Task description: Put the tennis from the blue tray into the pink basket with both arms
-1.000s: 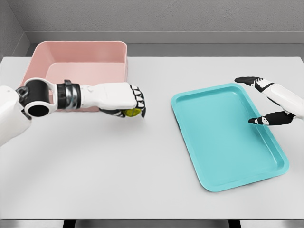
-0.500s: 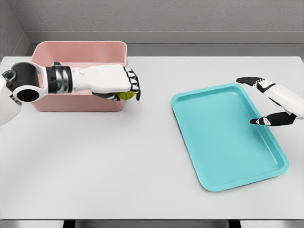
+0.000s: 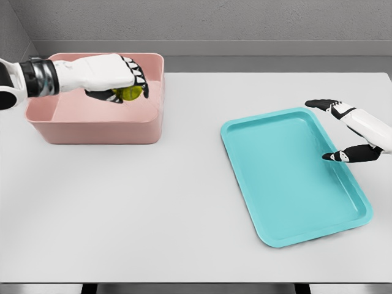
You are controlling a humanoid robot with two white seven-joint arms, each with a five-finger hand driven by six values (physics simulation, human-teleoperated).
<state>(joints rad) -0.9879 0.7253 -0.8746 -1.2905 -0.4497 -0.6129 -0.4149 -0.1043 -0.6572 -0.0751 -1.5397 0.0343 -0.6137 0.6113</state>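
Here the black-tipped fingers (image 3: 136, 72) of the left hand (image 3: 113, 75) clamp a yellow-green tennis ball (image 3: 130, 93), half hidden beneath them, above the pink plastic basket (image 3: 98, 125). The right hand (image 3: 350, 131), fingers spread, hovers over the shallow blue tray (image 3: 288, 177), its arm cut off by the frame.

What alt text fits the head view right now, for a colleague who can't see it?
The white left hand holds a yellow-green tennis ball above the open pink plastic basket. The right hand, fingers open, hovers at the right edge of the empty turquoise-blue rectangular tray on a white table.
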